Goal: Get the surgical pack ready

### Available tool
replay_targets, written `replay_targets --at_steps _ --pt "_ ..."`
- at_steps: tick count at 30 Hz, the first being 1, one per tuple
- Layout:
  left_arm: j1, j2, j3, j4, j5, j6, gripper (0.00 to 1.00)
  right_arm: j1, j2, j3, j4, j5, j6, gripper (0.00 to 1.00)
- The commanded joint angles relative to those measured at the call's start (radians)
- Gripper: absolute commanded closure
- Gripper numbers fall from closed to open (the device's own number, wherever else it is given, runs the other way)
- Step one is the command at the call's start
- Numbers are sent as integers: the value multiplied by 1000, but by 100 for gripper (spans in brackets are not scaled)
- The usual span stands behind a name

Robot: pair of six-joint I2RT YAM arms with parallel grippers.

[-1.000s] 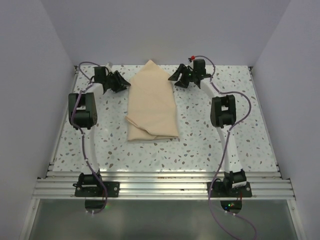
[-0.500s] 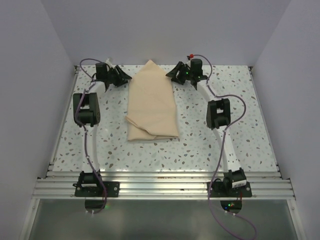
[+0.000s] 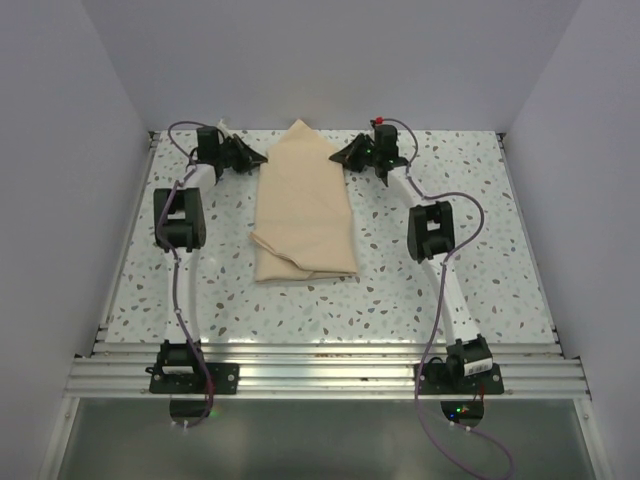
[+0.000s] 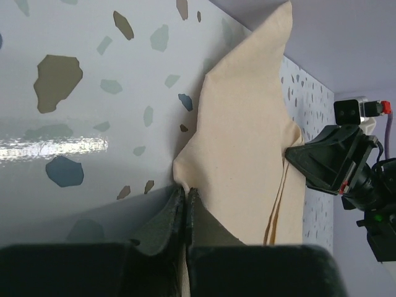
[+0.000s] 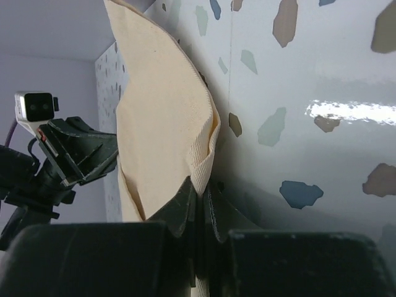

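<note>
The tan-beige fabric sheet (image 3: 302,205) of the surgical pack lies folded on the speckled table, its far end rising to a peak. My left gripper (image 3: 262,157) is shut on the sheet's far left edge; in the left wrist view a fold of the sheet (image 4: 247,154) runs in between the closed fingertips (image 4: 185,197). At the far right edge my right gripper (image 3: 334,157) is shut on the sheet, with a rolled fold of the cloth (image 5: 161,130) pinched at its tips (image 5: 203,185). No instruments or gauze show.
The speckled table (image 3: 450,170) is walled at the back and sides. Each wrist view shows the other gripper across the sheet: the right gripper (image 4: 334,167) and the left gripper (image 5: 68,154). The arm bases sit on a metal rail (image 3: 320,375) at the near edge.
Both grippers moved inward to the sheet's far edges, and both went from open to shut on the cloth.
</note>
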Motion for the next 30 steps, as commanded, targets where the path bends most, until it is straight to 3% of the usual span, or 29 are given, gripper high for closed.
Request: replay_targets --at_steps 1,5,15,18,22,30 --pt "-5 -19 68 -7 36 -41 100 -2 -40 44 55 -58 128 100" --pt "-4 -148 16 -20 21 -27 100 -11 -223 -115 12 -109 75 100" --pt "-18 -538 -369 -178 22 142 100 -18 -465 -241 -288 -261 -16 100" --pt "-18 -670 -490 -244 16 203 100 -17 -594 -374 -374 -259 -94 100" --pt "-18 -842 -652 -299 11 270 100 -17 -773 -679 -367 -267 -158 100" --pt "-18 -1158 -959 -407 -39 320 100 0 -1068 -1019 -485 -264 -332 100"
